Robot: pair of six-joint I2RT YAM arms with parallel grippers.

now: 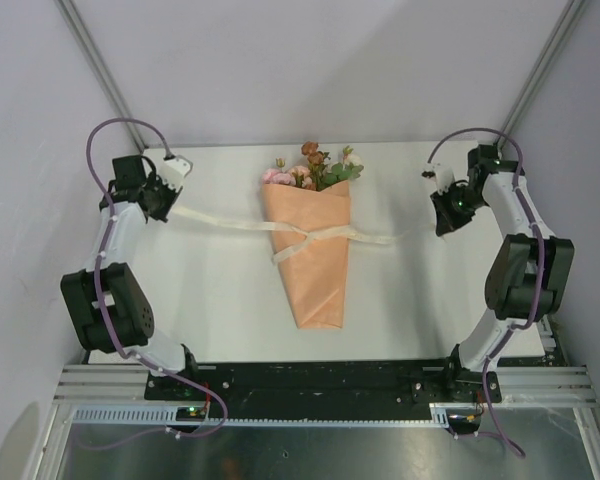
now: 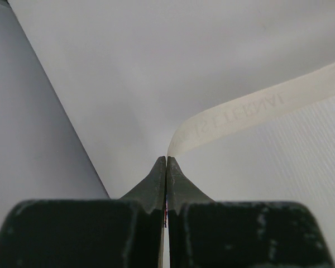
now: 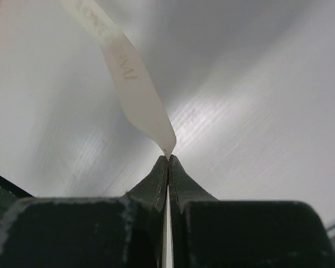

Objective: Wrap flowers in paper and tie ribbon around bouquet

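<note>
**Ribbon stretched across the wrapped bouquet, one end in each gripper**

The bouquet (image 1: 308, 255) lies flat near the middle of the white table (image 1: 220, 300), its point toward the arm bases and its open mouth toward the far wall. The flowers (image 1: 315, 170), pink, rusty orange and cream with green leaves, stick out of the top of the cone. The peach-orange paper (image 1: 315, 285) is wrapped around the stems and tapers to a narrow folded end.

The cream ribbon (image 1: 220, 221) runs across the upper half of the cone, from left to right over the table. Its two strands cross over the paper just left of the cone's centre. From overhead it is hard to say whether that crossing is a pulled knot or only an overlap.

The left gripper (image 1: 168, 206) sits well out to the left of the bouquet. In its wrist view the jaws are pressed together, pinching the ribbon (image 2: 257, 114) at the tips of the gripper (image 2: 166, 162). The strip leads away to the right, with faint lettering too blurred to read.

The right gripper (image 1: 441, 227) sits well out to the right of the bouquet. Its jaws are likewise pressed together at the tips (image 3: 168, 160), pinching the other end of the ribbon (image 3: 134, 95), which rises away to the upper left.
</note>
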